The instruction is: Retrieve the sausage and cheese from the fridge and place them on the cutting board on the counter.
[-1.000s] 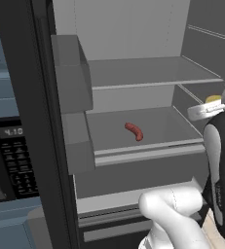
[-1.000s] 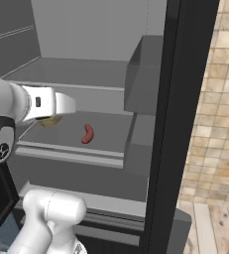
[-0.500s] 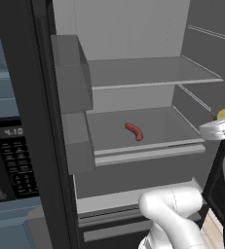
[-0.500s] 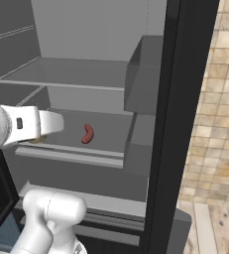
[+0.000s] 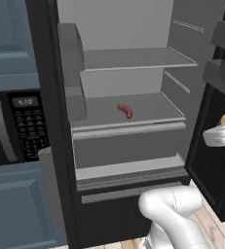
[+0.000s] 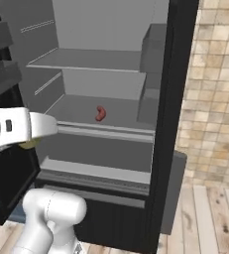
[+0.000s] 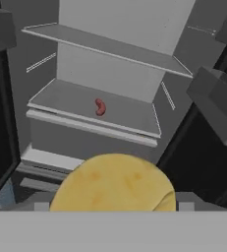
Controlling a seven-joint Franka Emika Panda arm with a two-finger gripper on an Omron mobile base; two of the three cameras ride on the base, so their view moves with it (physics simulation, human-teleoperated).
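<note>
Hand view: hand (image 7: 114, 209) grips cheese (image 7: 113, 183) w/ wide jaws; sausage (image 7: 100, 106) at 12 o'clock on fridge (image 7: 110, 64) shelf (image 7: 75, 101).

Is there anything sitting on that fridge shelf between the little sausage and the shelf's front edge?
No. In the hand view, the grey shelf is bare from the sausage to its front edge.

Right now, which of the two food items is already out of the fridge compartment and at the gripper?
The cheese, the pale yellow lump sitting at the gripper. The reddish sausage lies alone on the middle fridge shelf.
</note>
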